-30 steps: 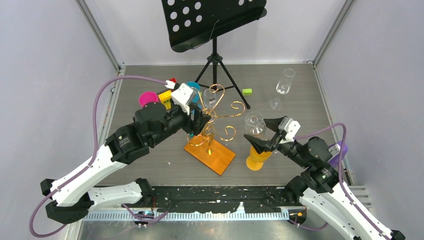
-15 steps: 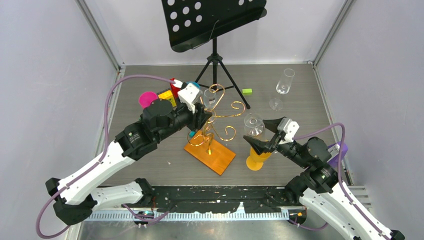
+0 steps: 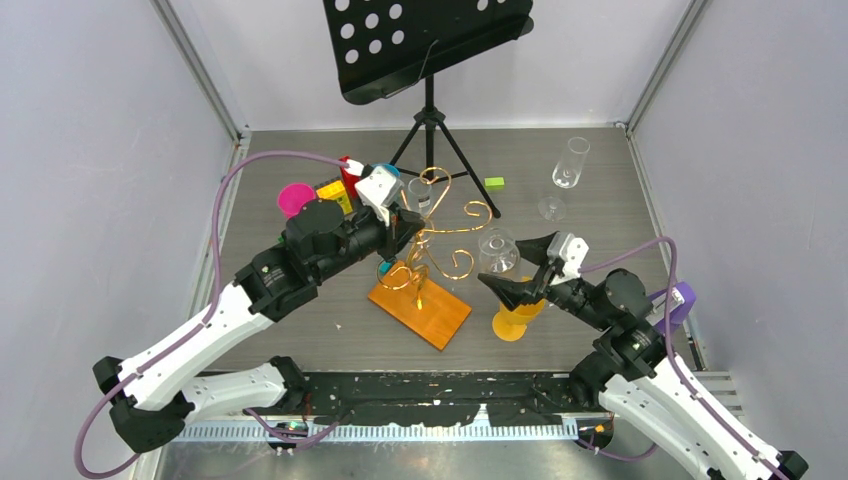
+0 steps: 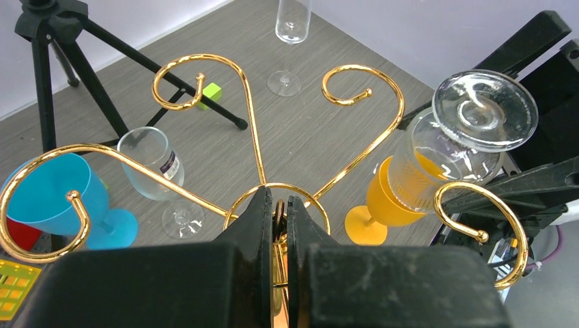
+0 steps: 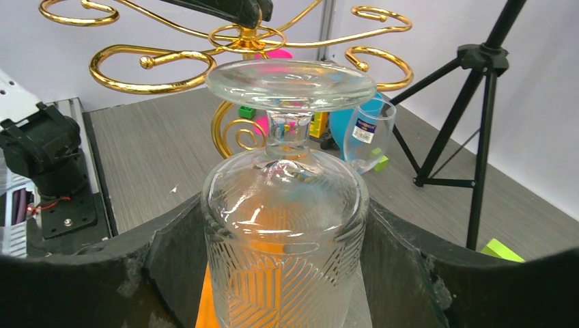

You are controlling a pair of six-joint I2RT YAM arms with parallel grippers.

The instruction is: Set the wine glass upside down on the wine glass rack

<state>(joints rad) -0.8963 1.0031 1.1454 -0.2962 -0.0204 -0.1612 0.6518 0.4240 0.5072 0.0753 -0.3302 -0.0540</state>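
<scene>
The left wrist view is showing the left gripper (image 4: 280,229) pinching the thin gold wire rack (image 4: 247,116) at its stem; the right gripper (image 5: 283,273) is clasping the inverted clear wine glass (image 5: 287,198).

Robot lab: white-walled test table (image 3: 530,150)

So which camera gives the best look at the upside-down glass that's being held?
The right wrist view: the wine glass fills it, foot up, between the right gripper's fingers. The left wrist view shows it smaller, at right; the top view, tiny and faint.
</scene>
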